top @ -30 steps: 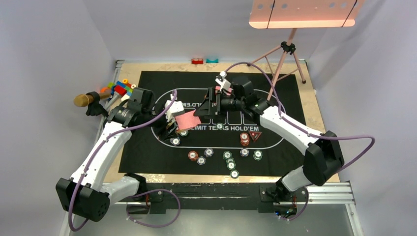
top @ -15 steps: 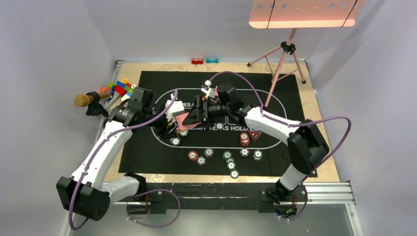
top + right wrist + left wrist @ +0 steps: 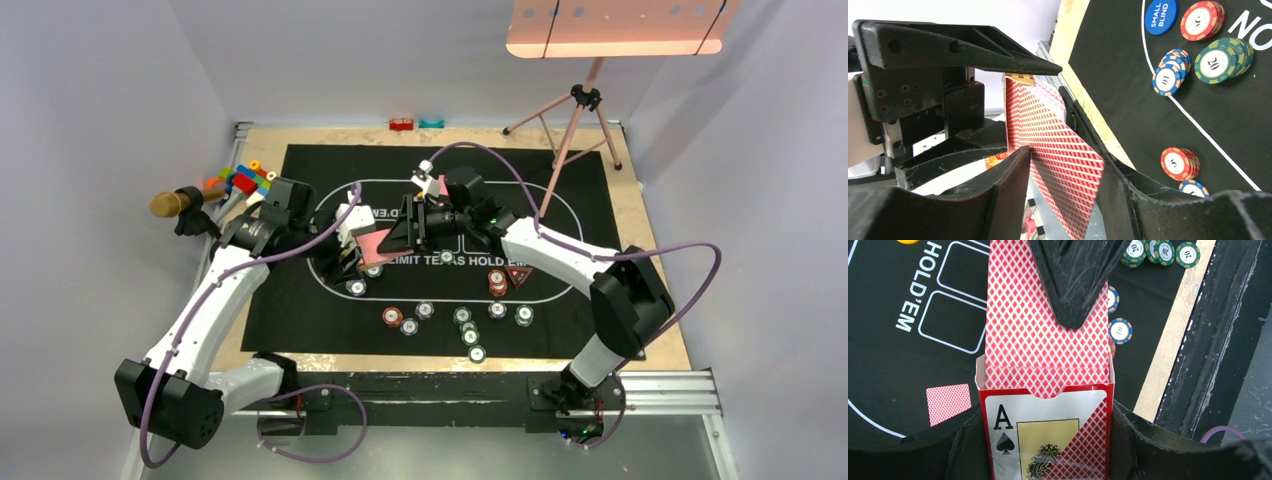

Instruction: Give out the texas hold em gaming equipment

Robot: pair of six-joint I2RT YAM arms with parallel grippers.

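Observation:
My left gripper (image 3: 348,248) is shut on a red-and-white card box (image 3: 1045,440) showing an ace of spades. Red-backed playing cards (image 3: 1038,340) stick out of its open top. My right gripper (image 3: 397,238) is open, its fingers either side of the protruding card (image 3: 1060,140), one fingertip (image 3: 1073,290) lying over the card's back. A single card (image 3: 948,404) lies face down on the mat. Striped poker chips (image 3: 463,318) lie in small stacks along the near side of the oval. A red-brown stack (image 3: 497,283) stands beside the red triangle marker (image 3: 518,274). A blue disc (image 3: 1161,16) lies by more chips.
The black hold'em mat (image 3: 300,300) covers the tan table. Toy bricks (image 3: 245,180) and a gold-headed microphone (image 3: 172,203) lie at the far left. A pink tripod (image 3: 575,110) stands at the back right. Two small red and teal pieces (image 3: 415,124) sit at the far edge.
My right gripper has moved left to the card box and now straddles the protruding card. The left gripper and the box have stayed in place.

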